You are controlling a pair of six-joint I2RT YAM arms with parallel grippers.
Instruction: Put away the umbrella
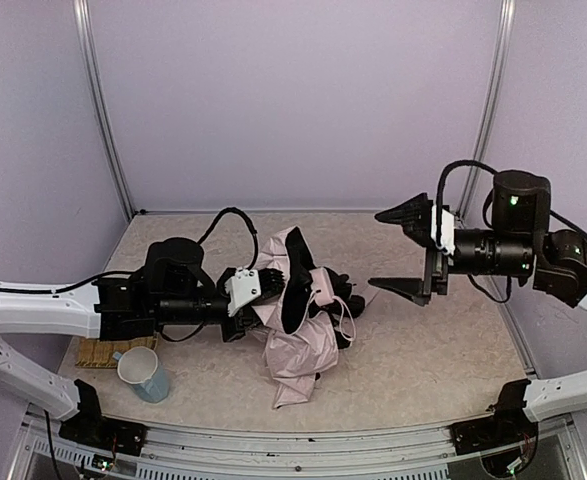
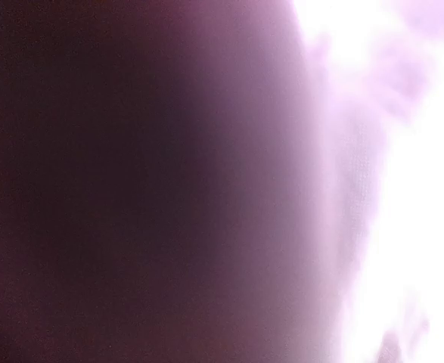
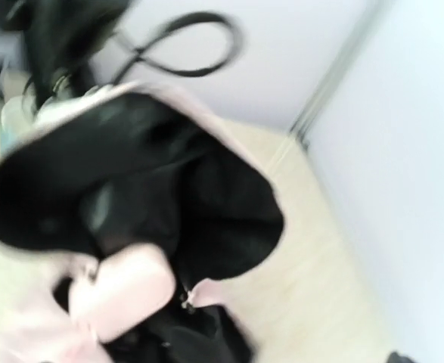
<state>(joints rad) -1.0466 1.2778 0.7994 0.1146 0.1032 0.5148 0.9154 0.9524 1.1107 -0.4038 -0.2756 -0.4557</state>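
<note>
The umbrella (image 1: 298, 320) is held up crumpled over mid-table, pale pink fabric spilling toward the front and black lining standing up in folds. Its pink handle (image 3: 123, 291) shows blurred in the right wrist view, set against the black lining (image 3: 206, 197). My left gripper (image 1: 266, 287) is pushed into the umbrella's left side, its fingers buried in bunched fabric that it appears to hold. The left wrist view is filled by pink fabric (image 2: 343, 181) pressed against the lens. My right gripper (image 1: 375, 250) hangs in the air right of the umbrella, jaws wide open and empty, apart from it.
A pale blue mug (image 1: 145, 375) stands at the front left beside a tan woven mat (image 1: 108, 352), just below my left arm. Metal frame posts (image 1: 485, 110) and lilac walls close in the table at the back and sides.
</note>
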